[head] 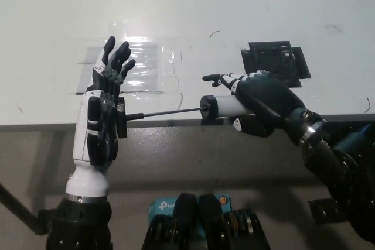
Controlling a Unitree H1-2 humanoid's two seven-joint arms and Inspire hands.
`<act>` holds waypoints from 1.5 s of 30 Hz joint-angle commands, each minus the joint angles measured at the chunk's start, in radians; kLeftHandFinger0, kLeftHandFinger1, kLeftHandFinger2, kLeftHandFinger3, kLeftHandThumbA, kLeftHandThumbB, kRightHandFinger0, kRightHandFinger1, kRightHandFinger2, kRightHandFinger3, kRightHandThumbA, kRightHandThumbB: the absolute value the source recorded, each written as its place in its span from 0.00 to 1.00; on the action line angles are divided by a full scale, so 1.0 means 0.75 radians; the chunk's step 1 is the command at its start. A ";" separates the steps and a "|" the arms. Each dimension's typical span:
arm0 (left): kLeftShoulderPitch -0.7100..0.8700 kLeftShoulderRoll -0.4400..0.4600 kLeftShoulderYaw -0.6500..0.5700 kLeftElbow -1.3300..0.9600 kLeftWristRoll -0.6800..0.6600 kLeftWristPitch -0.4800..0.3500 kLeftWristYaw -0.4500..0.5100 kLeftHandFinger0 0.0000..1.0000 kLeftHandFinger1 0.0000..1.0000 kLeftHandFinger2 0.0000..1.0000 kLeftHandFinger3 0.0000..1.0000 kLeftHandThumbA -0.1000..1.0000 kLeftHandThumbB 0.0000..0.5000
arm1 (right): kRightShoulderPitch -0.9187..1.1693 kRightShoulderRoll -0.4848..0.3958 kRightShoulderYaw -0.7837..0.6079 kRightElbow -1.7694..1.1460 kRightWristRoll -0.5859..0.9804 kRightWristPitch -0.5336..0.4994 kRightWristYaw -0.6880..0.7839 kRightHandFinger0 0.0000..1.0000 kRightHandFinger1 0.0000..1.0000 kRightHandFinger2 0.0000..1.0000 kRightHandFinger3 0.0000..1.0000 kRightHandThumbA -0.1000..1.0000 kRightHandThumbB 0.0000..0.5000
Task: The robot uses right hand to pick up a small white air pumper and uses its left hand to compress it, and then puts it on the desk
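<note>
At the left you see one white left hand (104,112), raised upright with its palm facing the pump and its fingers spread apart, holding nothing. Its palm sits right at the black T-handle (120,118) of the air pumper; contact cannot be confirmed from this angle.

Count one air pumper (222,106) in the scene. It lies level in the air, over the front edge of the desk (187,10). Its single thin rod (161,112) is drawn out and runs from the T-handle rightward to the white cylinder. The cylinder's black end cap faces the left hand.

One black right hand (263,100) is clamped around the white cylinder, fingers wrapped over the top and thumb beneath. Its forearm enters from the lower right.

On the desk surface you find one clear taped rectangle (140,65) behind the left hand and one black flat square (275,60) behind the right hand. Neither touches the pump.

The desk's front edge runs across the picture just below the pump. Beyond that edge the white surface is open across the top and between the two marked patches. Below the edge is a grey floor band, with room between the two arms.
</note>
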 commanded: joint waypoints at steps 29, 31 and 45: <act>-0.081 -0.051 -0.035 0.114 0.113 0.015 0.077 1.00 1.00 1.00 1.00 1.00 0.40 | -0.095 0.306 0.199 -0.238 -0.308 0.158 0.271 0.00 0.00 0.12 0.48 0.00 0.45; -0.078 -0.054 -0.042 0.109 0.118 0.018 0.078 1.00 1.00 1.00 1.00 1.00 0.39 | -0.093 0.312 0.199 -0.232 -0.321 0.163 0.279 0.00 0.00 0.08 0.51 0.00 0.42; 0.001 -0.031 -0.016 0.088 0.061 0.014 0.078 1.00 1.00 1.00 1.00 1.00 0.44 | -0.027 0.223 0.116 -0.199 -0.295 0.154 0.237 0.00 0.26 0.61 0.38 0.00 0.38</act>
